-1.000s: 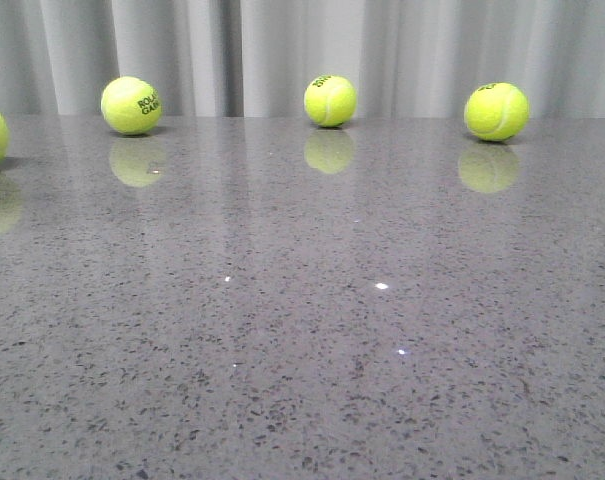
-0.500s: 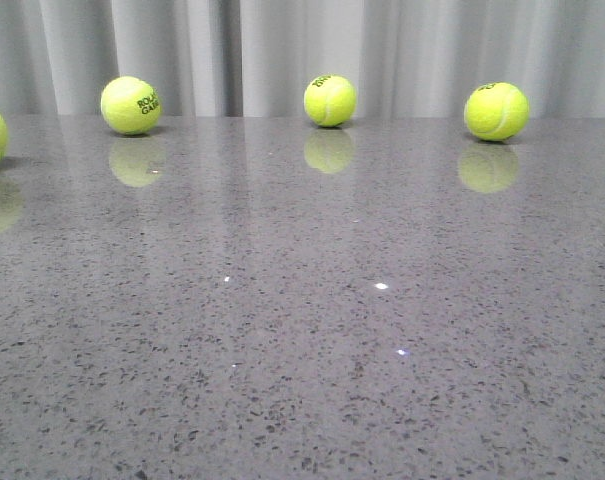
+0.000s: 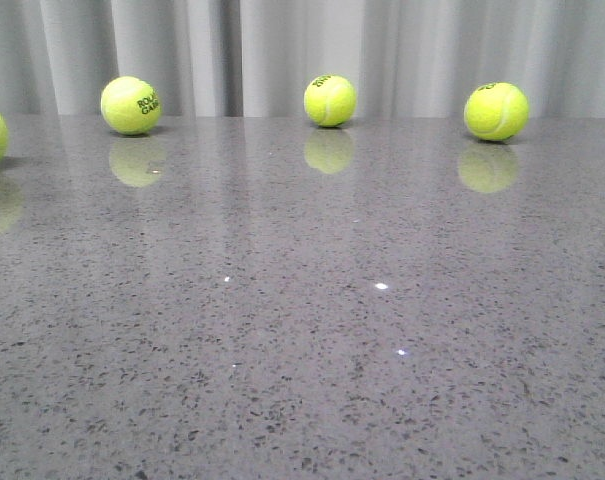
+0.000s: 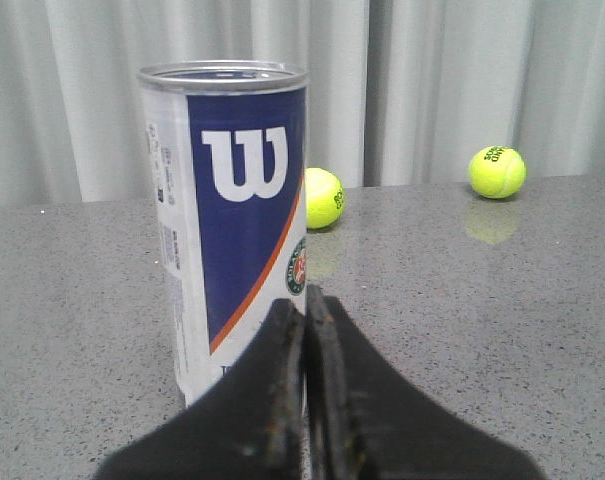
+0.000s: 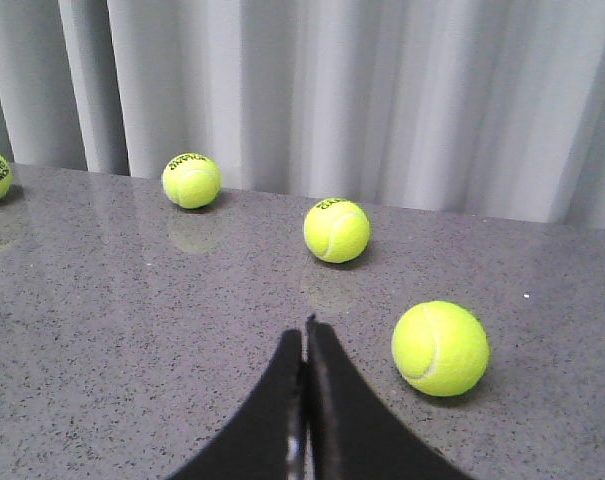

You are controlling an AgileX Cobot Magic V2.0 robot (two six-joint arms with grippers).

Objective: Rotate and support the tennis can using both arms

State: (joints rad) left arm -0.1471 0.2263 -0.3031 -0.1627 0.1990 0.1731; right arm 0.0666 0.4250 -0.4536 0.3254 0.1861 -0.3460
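Nothing changed across the front view in the last second: same grey table (image 3: 302,330), same tennis balls (image 3: 330,100) lined up along the curtain, no arm and no can anywhere in it. Task nonetheless judged already under way.

Left gripper (image 4: 304,300) with jaws pressed together, holding nothing. Tennis can (image 4: 227,220) upright just beyond the fingertips, dead ahead and slightly to one side, "W" panel facing the camera, silver rim on top; touching or not, hard to tell.

Right gripper (image 5: 304,335) likewise pressed together and empty, only balls ahead of it, the nearest (image 5: 440,348) just off to one side of the tips. No can in that view.

Likely next: spreading the left jaws wide enough for the can.
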